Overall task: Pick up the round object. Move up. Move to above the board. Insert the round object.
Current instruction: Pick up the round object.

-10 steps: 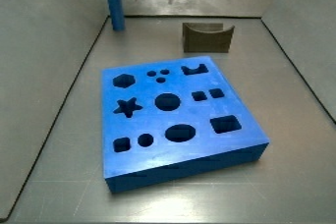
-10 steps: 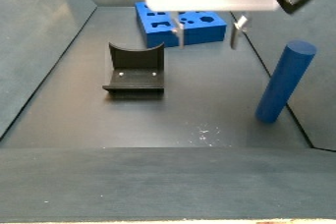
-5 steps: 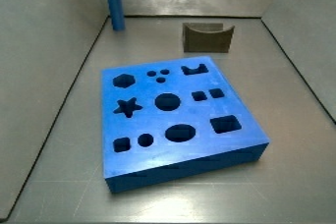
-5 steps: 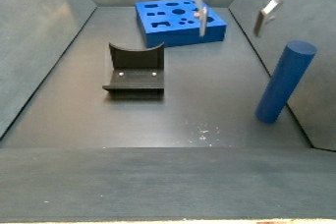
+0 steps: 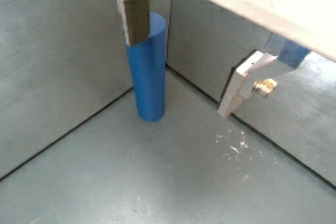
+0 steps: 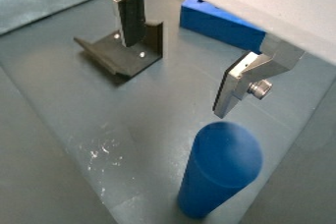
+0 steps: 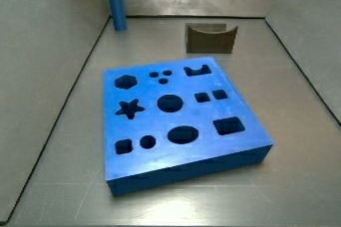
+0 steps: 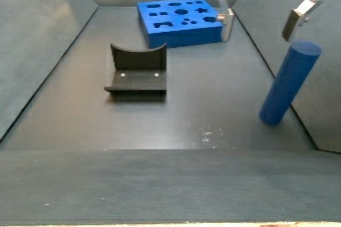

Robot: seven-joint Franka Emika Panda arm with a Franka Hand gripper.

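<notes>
The round object (image 8: pixel 289 82) is a slim blue peg standing upright on the grey floor near a corner of the walls, also seen in a side view (image 7: pixel 116 0). My gripper (image 8: pixel 264 20) hangs open above it, and nothing sits between the fingers. In a wrist view the round object (image 5: pixel 148 66) stands below and behind one finger (image 5: pixel 134 17); its round top (image 6: pixel 226 164) shows below the gripper (image 6: pixel 187 56). The board (image 7: pixel 180 112), a thick blue slab with shaped holes, lies flat well away from the peg, also visible across the floor (image 8: pixel 180 20). The gripper is out of view in one side view.
The dark fixture (image 8: pixel 138 70) stands on the floor between the board and the peg, also seen beyond the board (image 7: pixel 210 38) and under one finger (image 6: pixel 121 53). Grey walls (image 8: pixel 40 52) enclose the floor, and the peg stands close to one of them.
The gripper has travelled from over the board's side toward the peg and now hangs above it, still open. The peg, board and fixture have not moved.
</notes>
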